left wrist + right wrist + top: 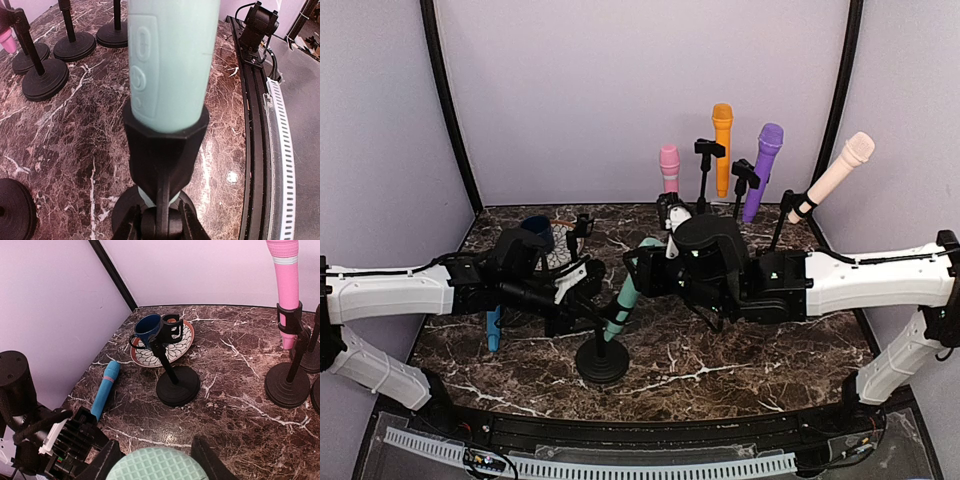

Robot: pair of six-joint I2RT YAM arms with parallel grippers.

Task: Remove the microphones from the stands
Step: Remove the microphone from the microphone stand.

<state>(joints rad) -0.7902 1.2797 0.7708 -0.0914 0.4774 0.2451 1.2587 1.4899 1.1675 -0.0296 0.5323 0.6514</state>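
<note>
Mint microphone point(623, 300) seated tilted in the clip point(165, 145) of its stand point(601, 362) at the near middle of the table point(720, 360), the left tool point(160, 217) clenched on the stand's stem just below the clip, the right tool point(157, 457) closing around the microphone's grille head from the right.

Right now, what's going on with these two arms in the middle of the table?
Both arms are on the mint-green microphone, seated in the clip of its stand near the table's front. The left gripper is shut on the stand's stem just below the clip, bracing it. The right gripper is closing around the microphone's grille head. The microphone is not yet out. A blue microphone lies loose on the marble on the left arm's side.
</note>
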